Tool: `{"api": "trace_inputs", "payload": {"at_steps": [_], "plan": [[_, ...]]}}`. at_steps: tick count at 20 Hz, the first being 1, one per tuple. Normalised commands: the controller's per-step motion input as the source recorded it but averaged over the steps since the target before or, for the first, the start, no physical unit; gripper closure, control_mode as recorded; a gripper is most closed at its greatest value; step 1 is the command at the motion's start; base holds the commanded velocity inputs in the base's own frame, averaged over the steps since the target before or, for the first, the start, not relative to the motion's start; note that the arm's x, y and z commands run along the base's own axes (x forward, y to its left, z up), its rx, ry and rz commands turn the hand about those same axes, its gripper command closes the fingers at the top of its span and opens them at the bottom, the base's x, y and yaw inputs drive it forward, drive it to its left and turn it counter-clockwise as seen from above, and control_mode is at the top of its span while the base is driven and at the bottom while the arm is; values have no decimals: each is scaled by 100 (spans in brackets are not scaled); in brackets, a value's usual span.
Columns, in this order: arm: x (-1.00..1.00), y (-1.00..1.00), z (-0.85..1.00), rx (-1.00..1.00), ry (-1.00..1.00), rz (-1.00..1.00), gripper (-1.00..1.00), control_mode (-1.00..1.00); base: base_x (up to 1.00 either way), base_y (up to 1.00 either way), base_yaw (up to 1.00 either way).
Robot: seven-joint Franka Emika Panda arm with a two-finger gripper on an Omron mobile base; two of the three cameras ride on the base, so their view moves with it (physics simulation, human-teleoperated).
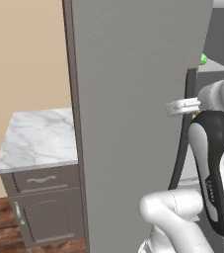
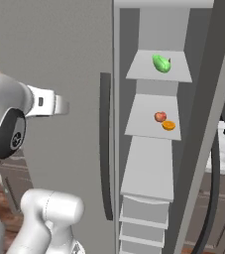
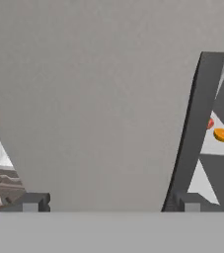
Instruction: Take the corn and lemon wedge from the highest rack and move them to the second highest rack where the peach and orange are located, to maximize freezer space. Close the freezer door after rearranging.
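Looking past my hand (image 3: 111, 203), I see the freezer compartment standing open as a narrow column of pale grey racks. On the highest rack (image 2: 139, 74) lies one green thing, the corn (image 2: 161, 63), glossy and rounded, leaning a little to one side. I cannot make out a lemon wedge beside it. One level down, the second highest rack (image 2: 139, 126) carries the peach (image 2: 160, 116), small, red and round, and the orange (image 2: 168, 125), a flat bright orange disc lying just beside the peach and nearer the rack's front edge. The rack below those is bare, and drawers stack under it.

My hand is spread wide, its two dark fingertips (image 3: 32, 202) far apart at the bottom of the hand view, and nothing sits between them. They hold nothing and I cannot see them touching anything. Straight ahead of my hand is the broad grey face of the closed door beside the freezer compartment (image 3: 103, 99), plain and speckled. The door's long dark handle (image 3: 195, 128) runs upright ahead of my right fingertip, close to it. Beyond the handle, farther to the right and ahead of my hand, the peach and orange show on their rack, with a sliver of green above them at the corner.

Off to the left of my hand, well apart, stands a grey cabinet with a marble tabletop (image 1: 37, 136), against a tan wall.
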Motion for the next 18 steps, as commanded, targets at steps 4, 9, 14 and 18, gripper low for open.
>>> {"api": "trace_inputs", "payload": {"at_steps": [4, 9, 14, 18], "plan": [[-15, -5, 0, 0, -2, 0, -100, 100, -21, -10, -2], [0, 0, 0, 0, 0, 0, -100, 100, 0, -5, -4], [0, 0, 0, 0, 0, 0, -100, 100, 0, -21, -4], [0, 0, 0, 0, 0, 0, -100, 100, 0, -40, -5]]}}
